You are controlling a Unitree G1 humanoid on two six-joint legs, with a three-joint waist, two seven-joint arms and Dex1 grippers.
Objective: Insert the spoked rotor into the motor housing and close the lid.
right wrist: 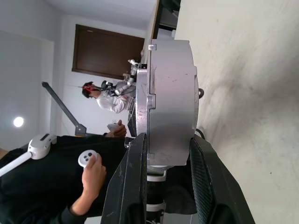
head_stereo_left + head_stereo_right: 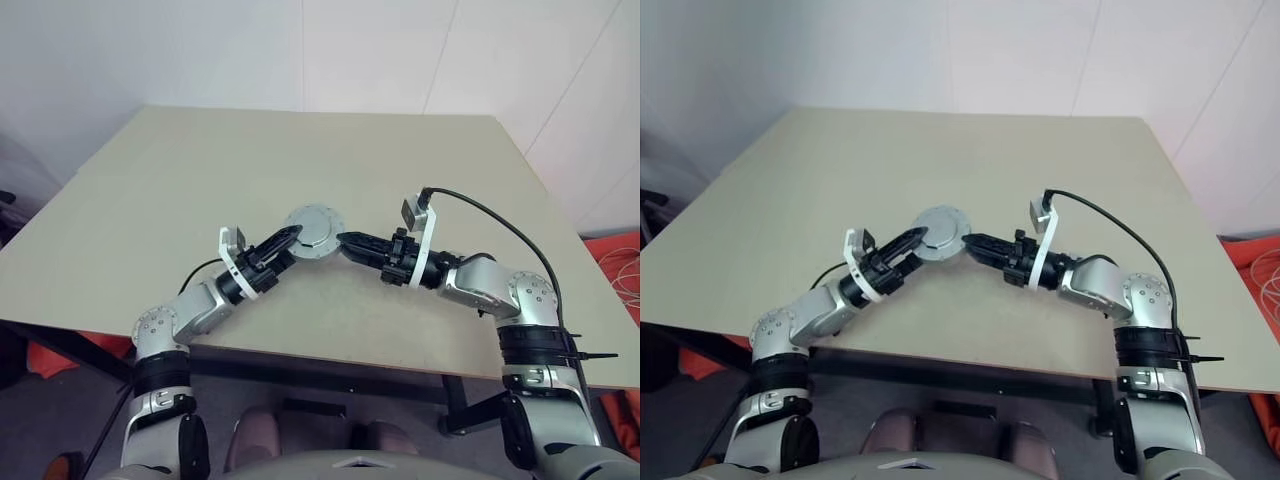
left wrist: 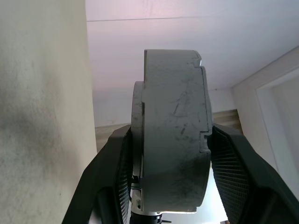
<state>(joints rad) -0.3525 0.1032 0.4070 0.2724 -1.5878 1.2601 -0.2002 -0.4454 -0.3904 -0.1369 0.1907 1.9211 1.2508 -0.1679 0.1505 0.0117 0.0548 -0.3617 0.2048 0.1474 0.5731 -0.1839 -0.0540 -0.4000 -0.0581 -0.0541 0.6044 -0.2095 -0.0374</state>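
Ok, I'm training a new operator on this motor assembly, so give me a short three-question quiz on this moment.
1. True or false: the lid lies swung open beside the motor housing.
2. Whose fingers sit on either side of the housing's edge? A) the left gripper only; B) the right gripper only; C) both.
3. In the right wrist view, what does the person's hand hold?

Key: 1. False, the lid is closed flat on the housing. 2. C. 3. A white controller.
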